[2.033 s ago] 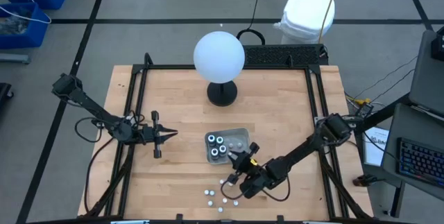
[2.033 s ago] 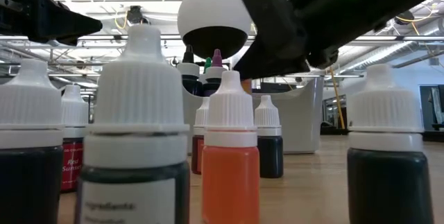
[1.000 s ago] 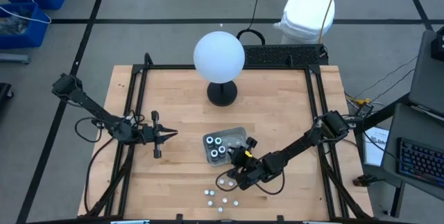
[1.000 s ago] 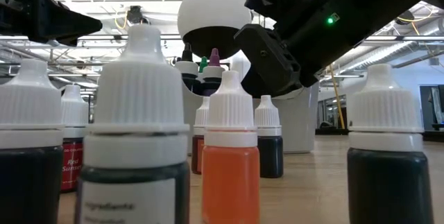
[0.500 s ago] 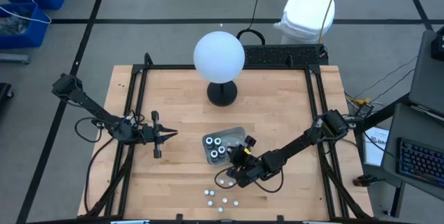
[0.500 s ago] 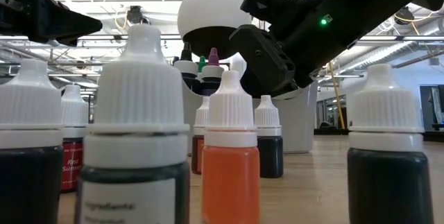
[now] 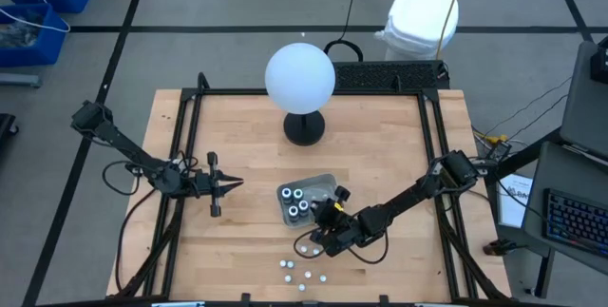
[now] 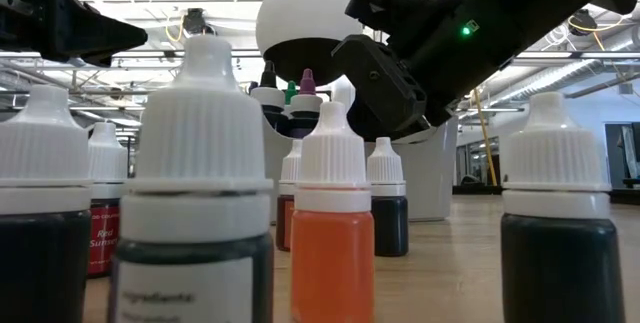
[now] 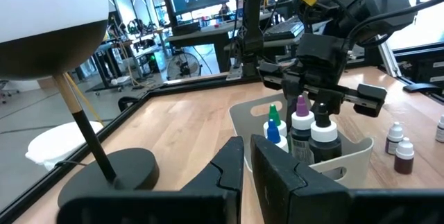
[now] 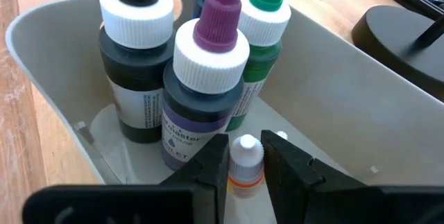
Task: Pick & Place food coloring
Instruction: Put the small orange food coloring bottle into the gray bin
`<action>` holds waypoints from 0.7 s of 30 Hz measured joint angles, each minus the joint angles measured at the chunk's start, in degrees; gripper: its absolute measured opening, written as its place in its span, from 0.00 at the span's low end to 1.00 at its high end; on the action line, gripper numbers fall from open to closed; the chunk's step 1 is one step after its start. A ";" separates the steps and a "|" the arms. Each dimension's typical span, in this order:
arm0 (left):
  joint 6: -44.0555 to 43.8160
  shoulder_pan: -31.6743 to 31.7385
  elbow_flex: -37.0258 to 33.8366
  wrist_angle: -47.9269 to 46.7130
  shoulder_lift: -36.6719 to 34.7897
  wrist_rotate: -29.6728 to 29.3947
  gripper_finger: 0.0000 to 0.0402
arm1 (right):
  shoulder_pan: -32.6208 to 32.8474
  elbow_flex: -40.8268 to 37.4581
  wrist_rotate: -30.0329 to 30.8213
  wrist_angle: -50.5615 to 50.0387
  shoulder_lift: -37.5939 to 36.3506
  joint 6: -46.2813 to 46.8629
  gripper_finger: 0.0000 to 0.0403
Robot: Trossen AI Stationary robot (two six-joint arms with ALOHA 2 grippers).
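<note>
Wooden table (image 7: 237,240) under a bright lab ceiling, with a white globe (image 7: 299,76) at the back: that is the setting, and the change in it is all on the right side. Two seconds back the right end effector (image 10: 244,175) was a little higher, already at the tray's edge; since then it has come down slightly and now hangs just inside the tray's near wall. Its fingers (image 10: 208,165) pinch a small white-capped bottle (image 10: 246,158) with an orange band, held upright between them just beside the purple-tipped bottle (image 10: 208,85). Over the last moments the jaws seem to have eased very slightly, though both fingers still flank the cap, so I judge the bottle gripped or only just being let go.

Around it in the tray stand the black-tipped bottle (image 10: 135,57) and the green-tipped one (image 10: 263,30), crowded at one end. That leaves free floor where the small bottle is going down, and tipping against the purple one is the likely risk.

Several small bottles remain on the table, so the task is partway done. The left end effector (image 7: 220,189) waits well off to the left, pressed together, unmoved throughout.
</note>
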 joint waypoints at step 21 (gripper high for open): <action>0.24 0.00 0.00 0.01 -0.01 0.00 0.09 | -0.76 0.00 -1.58 0.22 0.02 -0.12 0.31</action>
